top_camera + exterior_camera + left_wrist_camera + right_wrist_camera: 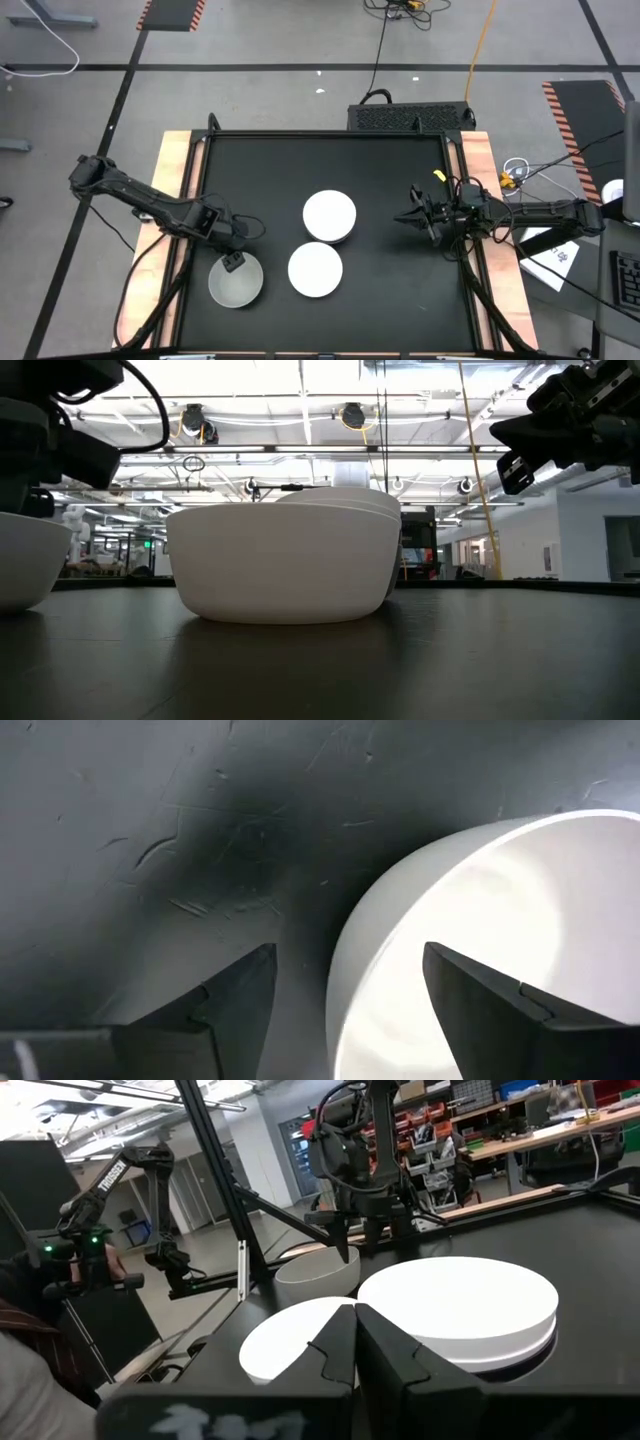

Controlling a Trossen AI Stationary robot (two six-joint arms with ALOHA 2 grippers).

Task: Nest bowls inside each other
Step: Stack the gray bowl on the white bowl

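Overhead, three bowl sites are seen on the black bench (400,300): a grey bowl (236,283) at lower left, a white bowl (315,270) at lower centre, and a white stack (329,217) just above it, apparently touching. The left gripper (233,262) is held over the grey bowl's upper rim with fingers apart; the right gripper (408,217), fingers together, is parked right of centre, well apart from the stack.

At bench level, the white bowl (280,565) fills the middle, with the stack's rims (345,498) visible behind it and the grey bowl (25,560) at the left edge.

From the left wrist, the spread fingers (240,1010) are seen straddling the grey bowl's wall (400,950), nothing clamped.

From the right wrist, both white sites (460,1305) lie ahead beyond the shut fingers (385,1345).

A rim grasp appears in hand; closing and lifting would be called for next, then carrying rightward. Open bench lies around, though the grey bowl sits near the bench's left edge.
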